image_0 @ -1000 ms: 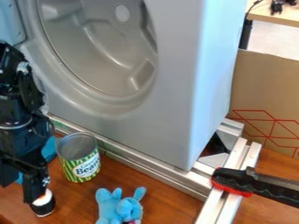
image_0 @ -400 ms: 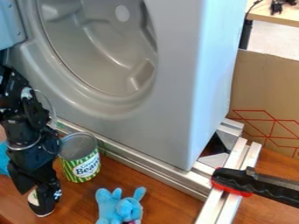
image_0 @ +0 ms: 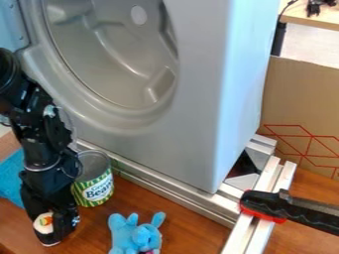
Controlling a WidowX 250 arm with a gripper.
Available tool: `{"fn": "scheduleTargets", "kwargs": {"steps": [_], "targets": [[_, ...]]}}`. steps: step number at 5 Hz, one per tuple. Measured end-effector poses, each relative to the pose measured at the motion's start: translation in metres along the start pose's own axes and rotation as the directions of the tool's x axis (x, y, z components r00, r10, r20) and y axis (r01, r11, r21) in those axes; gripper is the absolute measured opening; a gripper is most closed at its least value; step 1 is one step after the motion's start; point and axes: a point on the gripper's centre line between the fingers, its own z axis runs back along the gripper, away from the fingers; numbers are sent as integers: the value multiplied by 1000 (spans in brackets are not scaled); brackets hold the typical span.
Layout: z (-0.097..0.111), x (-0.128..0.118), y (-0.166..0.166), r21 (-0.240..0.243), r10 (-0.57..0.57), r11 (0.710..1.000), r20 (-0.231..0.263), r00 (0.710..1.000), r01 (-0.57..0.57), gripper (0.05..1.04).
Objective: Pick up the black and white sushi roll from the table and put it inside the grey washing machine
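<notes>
Blue cloth (image_0: 10, 181) lies far left on the brown wooden table (image_0: 189, 225). Next, a small black-and-white toy sushi roll (image_0: 43, 223) sits right at the black two-finger gripper (image_0: 54, 234); whether that is open or closed on it, I cannot tell. Just right stands a green-striped metal can (image_0: 94, 187), edge hidden by the arm (image_0: 43, 134), then a light-blue plush toy (image_0: 136, 235). Behind rises a grey moulded shell (image_0: 192, 99); silver metal rails (image_0: 248, 233) run beneath a black-and-red handle (image_0: 265, 204).

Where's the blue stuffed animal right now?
Low in the camera view, left of the middle, the blue stuffed animal is on the wooden table, below and to the right of the green can.
</notes>
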Motion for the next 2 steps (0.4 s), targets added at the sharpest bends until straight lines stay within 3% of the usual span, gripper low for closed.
{"fn": "scheduleTargets", "kwargs": {"steps": [1, 2], "targets": [[-6, -1, 2, 14, 22, 1000, -36, 999, -22, 865], [-5, -2, -1, 16, 11, 1000, -42, 999, -11, 672]]}}
